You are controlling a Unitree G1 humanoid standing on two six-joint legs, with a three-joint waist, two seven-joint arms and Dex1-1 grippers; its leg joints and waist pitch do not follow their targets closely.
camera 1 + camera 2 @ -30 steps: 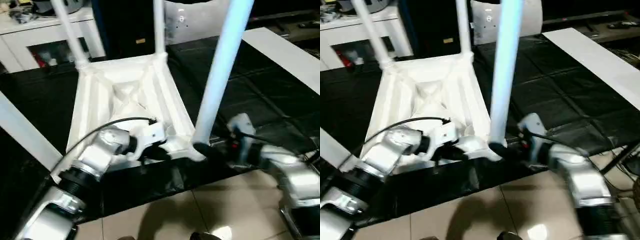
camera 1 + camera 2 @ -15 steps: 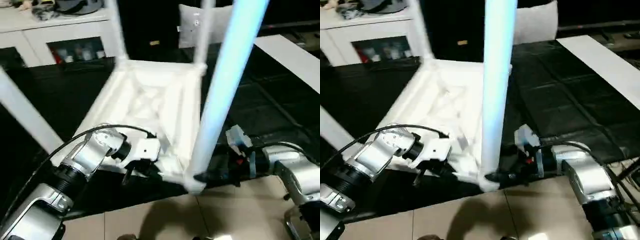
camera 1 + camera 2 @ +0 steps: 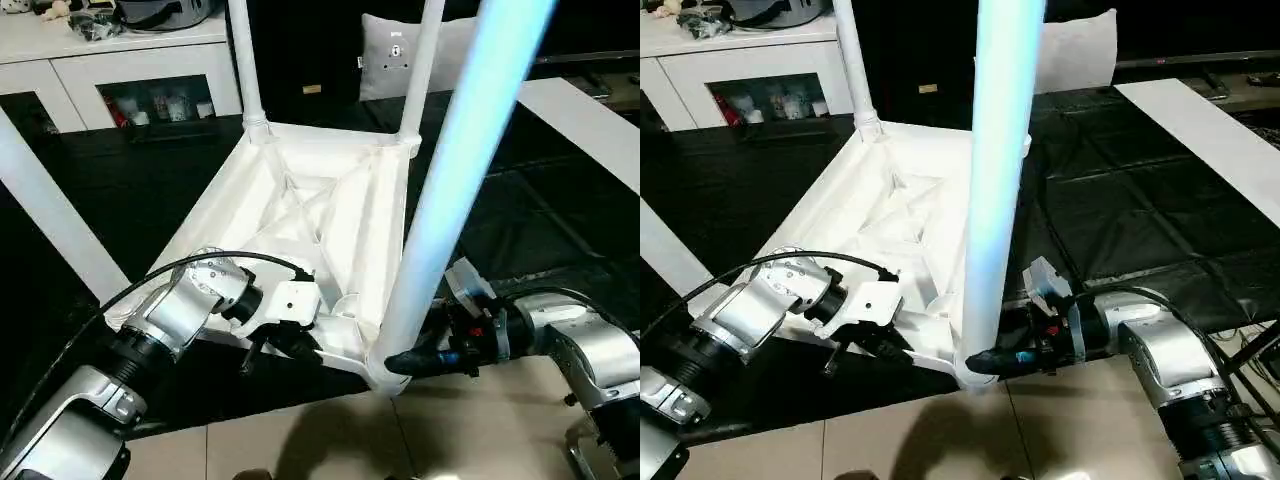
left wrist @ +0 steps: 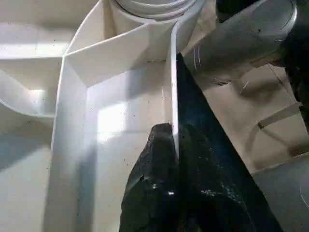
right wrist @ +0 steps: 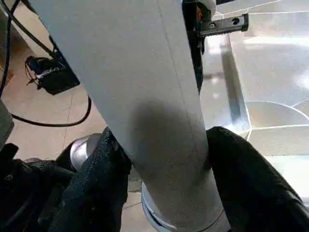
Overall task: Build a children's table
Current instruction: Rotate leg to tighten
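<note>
White plastic rectangular tabletop, ribbed underside up, lies on a black-covered work table, at its edge above the beige tiled floor — long tapered white tube legs stand in its corner sockets, the nearest leg rising from the front corner. Left pincer is pinched tight on the tabletop's thin near rim. Right pincer sits either side of the nearest leg's base, black fingers against the tube — white glass-door cabinet behind.

Black sheeting covers the work table above beige floor tiles; white glass-door cabinet behind, grey cushion beside.
</note>
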